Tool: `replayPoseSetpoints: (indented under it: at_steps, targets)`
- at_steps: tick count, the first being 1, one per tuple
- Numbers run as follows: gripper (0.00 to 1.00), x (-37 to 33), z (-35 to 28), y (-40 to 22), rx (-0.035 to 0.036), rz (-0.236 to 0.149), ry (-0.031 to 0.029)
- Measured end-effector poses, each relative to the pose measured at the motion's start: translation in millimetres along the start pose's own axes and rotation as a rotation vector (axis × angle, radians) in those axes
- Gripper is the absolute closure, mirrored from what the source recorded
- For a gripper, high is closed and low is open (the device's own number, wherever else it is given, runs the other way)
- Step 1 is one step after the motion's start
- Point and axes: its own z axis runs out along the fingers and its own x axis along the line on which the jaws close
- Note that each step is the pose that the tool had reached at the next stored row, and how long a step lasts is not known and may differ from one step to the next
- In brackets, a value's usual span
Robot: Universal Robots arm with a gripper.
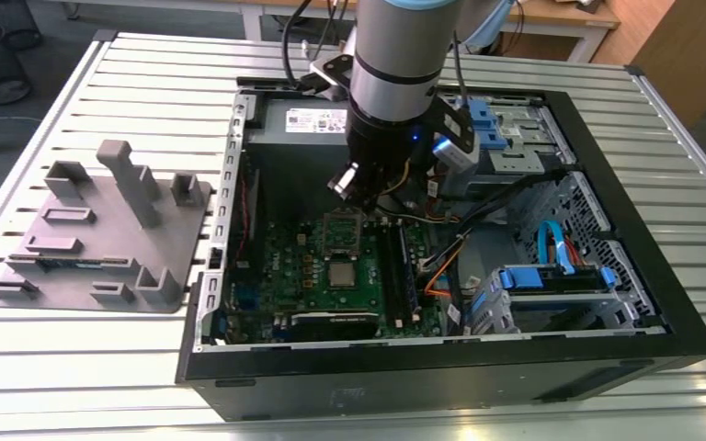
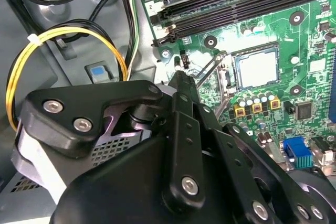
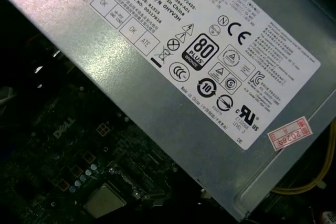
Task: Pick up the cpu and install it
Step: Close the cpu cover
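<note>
Inspection finding: the cpu [image 2: 256,70] sits in its socket on the motherboard [image 2: 310,40], silver top upward, inside the open computer case [image 1: 390,386]. The gripper [image 1: 370,188] hangs over the board just beyond the socket, near the power supply [image 3: 157,103]. Whether its jaws are open or closed cannot be told. A grey tray [image 1: 96,239] lies on the table [image 1: 84,367] at the exterior view's left.

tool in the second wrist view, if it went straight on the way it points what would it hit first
The tool would likely meet the green motherboard beside the socket holding the cpu, perhaps the raised lever first; depth is unclear.
</note>
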Motion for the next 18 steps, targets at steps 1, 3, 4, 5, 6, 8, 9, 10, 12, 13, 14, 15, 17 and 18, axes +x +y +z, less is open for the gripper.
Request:
replayPoseSetpoints:
  at_steps: [1, 3, 4, 5, 6, 8, 9, 10, 12, 13, 14, 15, 17, 18]
  targets:
    - [0.89, 0.1, -0.1, -0.1, 0.0004, 0.000, 0.0004]
    - [0.89, 0.3, -0.3, -0.2, 0.0011, -0.001, 0.0012]
    - [0.89, 0.4, -0.5, -0.3, 0.0013, -0.001, 0.0015]
    - [0.89, 0.5, -0.7, -0.4, 0.0014, -0.002, 0.0015]
    - [0.89, 0.6, -0.9, -0.5, 0.0014, -0.002, 0.0016]
    - [0.89, 0.7, -1.4, -0.6, 0.0016, -0.002, 0.0018]
    - [0.89, 0.7, -1.6, -0.7, 0.0017, -0.003, 0.0019]
    - [0.89, 0.8, -1.8, -0.8, 0.0017, -0.003, 0.0019]
    - [0.89, 0.9, -2.2, -0.9, 0.0018, -0.004, 0.0020]
    - [0.89, 0.9, -2.3, -0.9, 0.0018, -0.004, 0.0020]
    - [0.89, 1.0, -2.6, -1.0, 0.0019, -0.004, 0.0022]
    - [0.89, 1.1, -2.8, -1.0, 0.0020, -0.004, 0.0023]
    - [0.89, 1.1, -3.4, -1.1, 0.0020, -0.004, 0.0024]
    - [0.89, 1.2, -3.6, -1.1, 0.0020, -0.005, 0.0024]
